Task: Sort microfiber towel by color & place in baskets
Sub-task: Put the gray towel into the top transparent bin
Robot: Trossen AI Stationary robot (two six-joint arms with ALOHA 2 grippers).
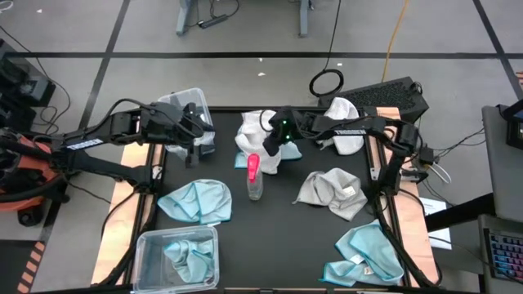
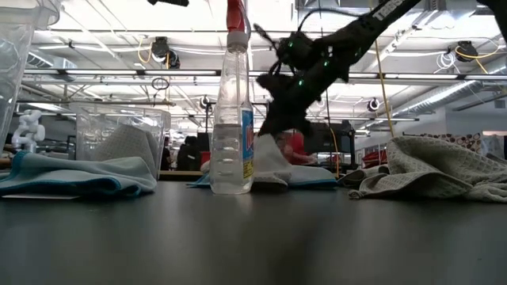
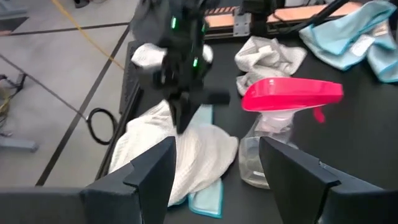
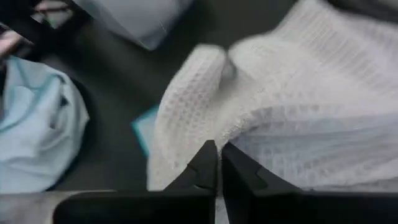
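Over at your left arm, the left end effector point(image 1: 194, 145) hangs just in front of the far basket point(image 1: 196, 102), its fingers point(image 3: 152, 168) spread apart and holding nothing; it looks across at the white towel point(image 1: 255, 140) and the spray bottle point(image 1: 255, 175) beyond its tips. Nearer you on that side, a blue towel point(image 1: 196, 200) lies loose on the tabletop point(image 1: 278, 229), and the near basket point(image 1: 176, 260) already has blue cloth in it.

Moving right, your right end effector point(image 1: 268, 149) sits at the white towel's edge, fingers pinched together on the white towel, so the step in hand appears to be picking up a white one. That towel bunches directly under and around the tips, with a strip of blue cloth peeking out beneath it. Your next move likely calls for a clean lift that leaves the blue piece behind and clears the bottle just beside it.

Further right of that end effector lie a grey towel point(image 1: 333, 192), another white one point(image 1: 343, 122) and a blue one point(image 1: 368, 255).
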